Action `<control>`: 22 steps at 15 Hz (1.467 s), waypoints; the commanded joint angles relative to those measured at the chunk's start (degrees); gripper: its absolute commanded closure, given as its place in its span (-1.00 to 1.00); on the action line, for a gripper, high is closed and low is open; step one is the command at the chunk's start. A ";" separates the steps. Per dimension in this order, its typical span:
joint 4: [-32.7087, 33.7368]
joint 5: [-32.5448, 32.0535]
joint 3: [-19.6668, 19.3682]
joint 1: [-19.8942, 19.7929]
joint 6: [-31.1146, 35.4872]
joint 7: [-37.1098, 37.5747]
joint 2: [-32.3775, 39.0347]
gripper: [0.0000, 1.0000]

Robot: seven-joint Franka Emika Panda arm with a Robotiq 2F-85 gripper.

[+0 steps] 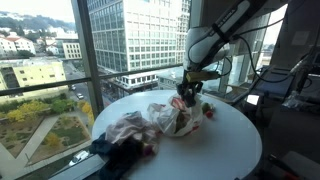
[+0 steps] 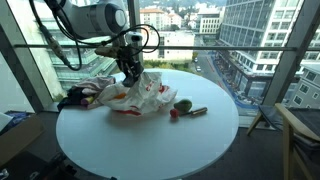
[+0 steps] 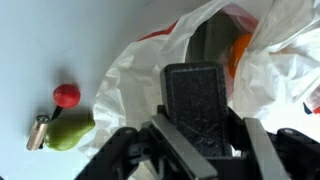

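Note:
My gripper (image 3: pixel 203 150) is shut on a black flat rectangular object (image 3: pixel 200 100), which points into the open mouth of a white plastic bag with red print (image 3: pixel 145 60). Something orange (image 3: pixel 240 55) shows inside the bag. In both exterior views the gripper (image 1: pixel 187 92) (image 2: pixel 130 70) hangs just over the crumpled bag (image 1: pixel 168 118) (image 2: pixel 140 96) on a round white table (image 1: pixel 225 145) (image 2: pixel 150 140). What the black object is cannot be told.
Beside the bag lie a green pear-shaped fruit (image 3: pixel 70 131) (image 2: pixel 183 104), a small red ball (image 3: pixel 66 95) (image 2: pixel 173 114) and a brown cylinder (image 3: pixel 38 131) (image 2: pixel 198 111). Dark clothing (image 1: pixel 118 152) (image 2: pixel 75 98) lies at the table edge. Glass windows surround the table.

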 commanded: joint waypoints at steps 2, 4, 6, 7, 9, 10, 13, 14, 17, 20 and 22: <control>3.36 3.43 0.50 0.25 1.89 -1.67 4.46 0.36; 3.09 5.81 1.75 0.69 2.25 -3.36 5.03 0.36; 2.76 6.52 2.50 1.42 3.03 -4.37 5.42 0.36; 3.02 5.12 1.95 2.08 3.21 -3.40 5.87 0.36; 3.55 5.33 1.65 2.38 2.21 -3.31 6.65 0.36; 3.43 5.41 1.58 2.44 2.04 -3.51 6.80 -0.64; 2.70 4.94 1.06 2.72 2.11 -3.03 6.58 -0.92; 2.17 4.19 0.57 3.03 2.33 -2.15 6.19 -1.00; -1.10 4.38 0.35 2.89 3.99 -2.30 2.96 -1.00; -7.68 11.93 4.27 0.62 7.17 -10.22 -3.57 -1.00; -12.67 16.88 6.00 0.35 9.69 -14.73 -8.91 -1.00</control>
